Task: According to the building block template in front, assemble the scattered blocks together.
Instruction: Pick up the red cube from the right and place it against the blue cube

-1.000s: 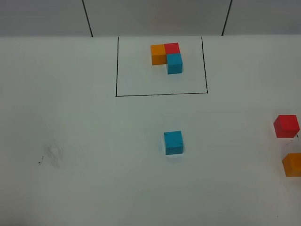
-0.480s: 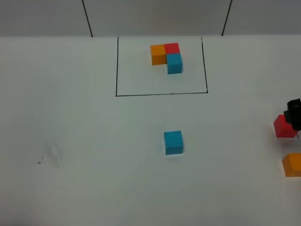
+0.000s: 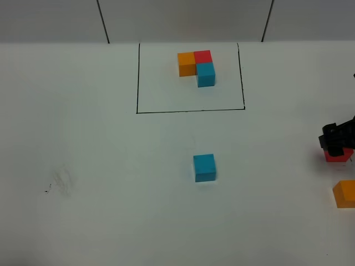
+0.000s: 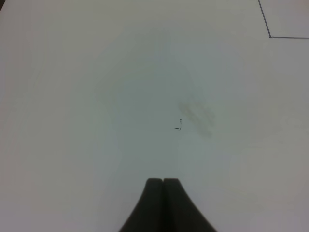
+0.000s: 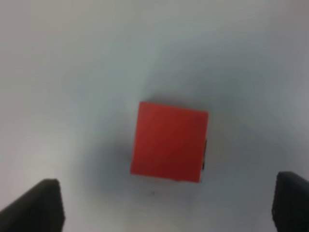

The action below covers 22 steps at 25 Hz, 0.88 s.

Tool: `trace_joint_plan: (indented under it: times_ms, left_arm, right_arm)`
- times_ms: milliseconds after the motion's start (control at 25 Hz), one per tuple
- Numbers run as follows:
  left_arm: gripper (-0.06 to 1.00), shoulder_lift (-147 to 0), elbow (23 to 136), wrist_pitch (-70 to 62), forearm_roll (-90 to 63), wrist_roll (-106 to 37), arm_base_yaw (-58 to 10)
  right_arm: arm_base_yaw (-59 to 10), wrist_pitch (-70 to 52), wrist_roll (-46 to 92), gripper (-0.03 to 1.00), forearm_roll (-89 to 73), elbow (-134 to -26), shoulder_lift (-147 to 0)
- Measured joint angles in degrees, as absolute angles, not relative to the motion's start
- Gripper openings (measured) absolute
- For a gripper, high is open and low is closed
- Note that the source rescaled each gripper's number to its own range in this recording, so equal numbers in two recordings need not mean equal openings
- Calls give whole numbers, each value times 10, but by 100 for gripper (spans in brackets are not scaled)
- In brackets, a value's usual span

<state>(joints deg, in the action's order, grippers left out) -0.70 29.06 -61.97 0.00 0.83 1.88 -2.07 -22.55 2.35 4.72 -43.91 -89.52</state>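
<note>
The loose red cube (image 5: 170, 141) lies at the table's (image 3: 111, 166) 3 o'clock edge in the high view, with my right gripper (image 3: 334, 141) hanging over it and hiding most of it. From the wrist, its jaws stand wide and hold nothing. The two dark fingers (image 5: 38, 203) flank the cube without touching it, and the cube sits a little twisted against their line.

I judge it light, rigid and matte, so it should not slip or crush. I would take it by two opposite flat side faces, squaring the jaws to them first so it does not spin out on a corner.

The orange cube (image 3: 345, 193) lies near it at 6 o'clock, cut by the frame edge. The blue cube (image 3: 204, 167) sits well apart at 9 o'clock. The template (image 3: 197, 67) is at 12 o'clock from the blue cube, inside the black rectangle (image 3: 188, 111).

My left gripper (image 4: 163, 183) is clenched on nothing, above bare table near a faint grey smudge (image 4: 195, 116).

I can read no brand, label or writing anywhere.
</note>
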Motion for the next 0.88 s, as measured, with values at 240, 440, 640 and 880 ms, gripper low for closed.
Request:
trace_joint_plan:
  times_ms: [240, 440, 640, 880]
  left_arm:
    - [0, -7, 291, -620, 0, 8, 19]
    - [0, -7, 291, -620, 0, 8, 19]
    - [0, -7, 291, -620, 0, 8, 19]
    - [0, -7, 291, -620, 0, 8, 19]
  right_arm:
    - [-21, -218, 25, 85, 61, -475, -951]
    - [-19, -218, 20, 85, 69, -488, -992]
    - [-13, -218, 0, 85, 85, -489, -1011]
    - [-10, -199, -13, 85, 94, -489, -1035]
